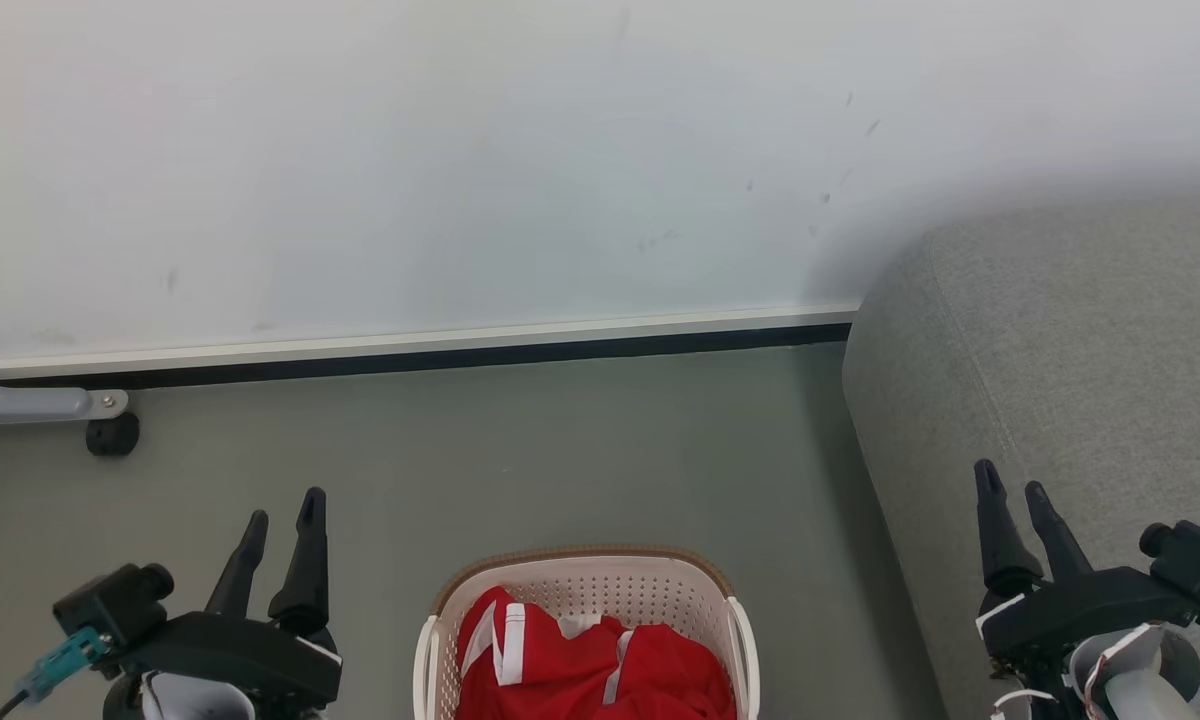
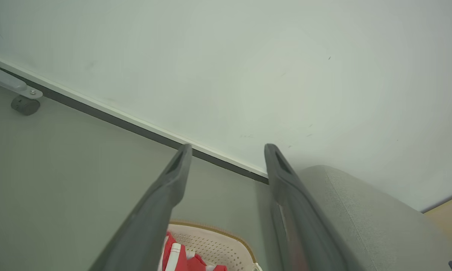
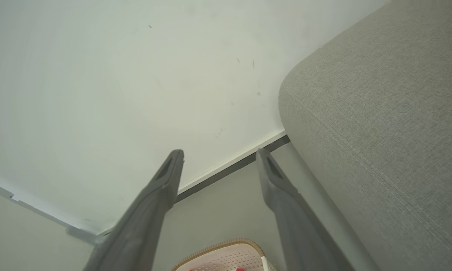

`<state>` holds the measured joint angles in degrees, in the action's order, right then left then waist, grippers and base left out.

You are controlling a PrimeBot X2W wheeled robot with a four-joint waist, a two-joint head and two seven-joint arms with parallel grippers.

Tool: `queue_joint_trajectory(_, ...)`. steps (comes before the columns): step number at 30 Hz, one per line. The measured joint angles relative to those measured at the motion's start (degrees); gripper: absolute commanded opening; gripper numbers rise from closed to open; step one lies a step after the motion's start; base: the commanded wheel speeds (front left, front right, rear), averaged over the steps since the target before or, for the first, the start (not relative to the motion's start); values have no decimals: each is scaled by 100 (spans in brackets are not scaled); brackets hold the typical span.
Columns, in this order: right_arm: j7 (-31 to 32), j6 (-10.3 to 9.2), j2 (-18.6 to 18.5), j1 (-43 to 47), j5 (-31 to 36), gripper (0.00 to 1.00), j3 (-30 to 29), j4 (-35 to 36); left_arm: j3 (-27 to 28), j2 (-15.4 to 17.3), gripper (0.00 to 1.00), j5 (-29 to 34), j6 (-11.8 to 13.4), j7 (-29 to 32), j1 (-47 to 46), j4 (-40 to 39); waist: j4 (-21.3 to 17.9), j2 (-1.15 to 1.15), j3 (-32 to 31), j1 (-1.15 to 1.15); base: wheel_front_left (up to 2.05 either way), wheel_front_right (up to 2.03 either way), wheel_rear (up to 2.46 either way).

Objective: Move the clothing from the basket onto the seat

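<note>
The basket (image 1: 600,588) sits square to the wall (image 1: 460,150).

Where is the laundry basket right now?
In the head view, the basket sits on the floor at bottom centre, between the left gripper and right gripper, left of the sofa.

You face a plain white wall (image 1: 460,150), faintly scuffed, with pale skirting (image 1: 410,339) over a dark strip (image 1: 410,359) at its foot. Floor (image 1: 560,450) grey-green, matte. Far left: grey metal leg (image 1: 30,403) on a black caster (image 1: 112,435).
</note>
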<state>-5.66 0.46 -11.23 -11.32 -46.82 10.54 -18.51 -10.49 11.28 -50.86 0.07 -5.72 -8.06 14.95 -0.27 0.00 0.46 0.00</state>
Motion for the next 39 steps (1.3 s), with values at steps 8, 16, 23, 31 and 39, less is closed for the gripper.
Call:
queue_joint_trajectory(8,-147,-104,-63,-65,563,100,233,-92,-129,96,100,589,148,-152,-15,-4,-6,0,14,0,0,0,0)
queue_joint_trajectory(16,-322,-234,-124,-112,1161,100,444,-145,-232,151,100,1176,268,-307,-34,40,-24,0,29,0,0,0,0)
queue_joint_trajectory(23,-459,-307,-155,-186,1641,100,644,-238,-285,190,100,1626,400,-471,-34,103,-45,0,55,0,0,0,0)
queue_joint_trajectory(31,-630,-386,-156,-237,2125,100,823,-422,-305,192,100,2031,508,-626,-34,227,-59,0,81,0,0,0,0)
queue_joint_trajectory(39,-809,-457,-146,-348,2560,100,940,-586,-330,159,100,2431,654,-762,-34,330,-61,0,98,0,0,0,0)
